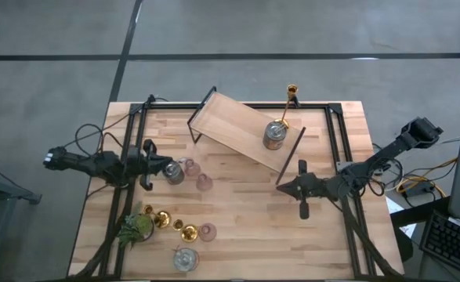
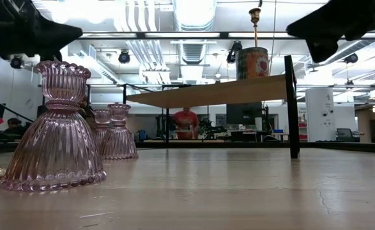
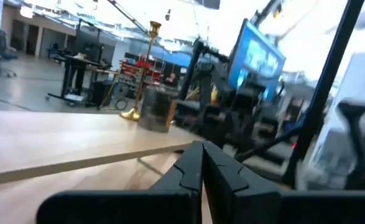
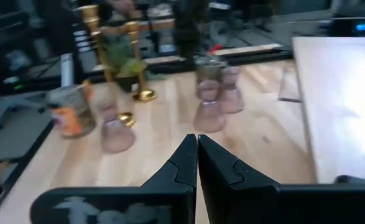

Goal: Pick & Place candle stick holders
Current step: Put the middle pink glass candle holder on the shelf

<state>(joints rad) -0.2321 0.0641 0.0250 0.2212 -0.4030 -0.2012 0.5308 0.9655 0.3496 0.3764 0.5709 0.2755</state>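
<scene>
Grey floor [image 1: 49, 31], exposed ceiling ducts [image 2: 142, 54]

Open-plan lab or workshop, exposed ceiling ducts [image 2: 193, 48] and strip lights running overhead, wooden workbench [image 1: 237, 227] standing on grey concrete floor [image 1: 49, 47], monitors [image 2: 241, 114] glowing on desks behind, a person [image 2: 186, 121] sitting at one.

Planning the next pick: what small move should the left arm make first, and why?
Probably open the left pincer: it is shut and empty, near a pink holder on the table. The shelf holds only one holder so far.
</scene>
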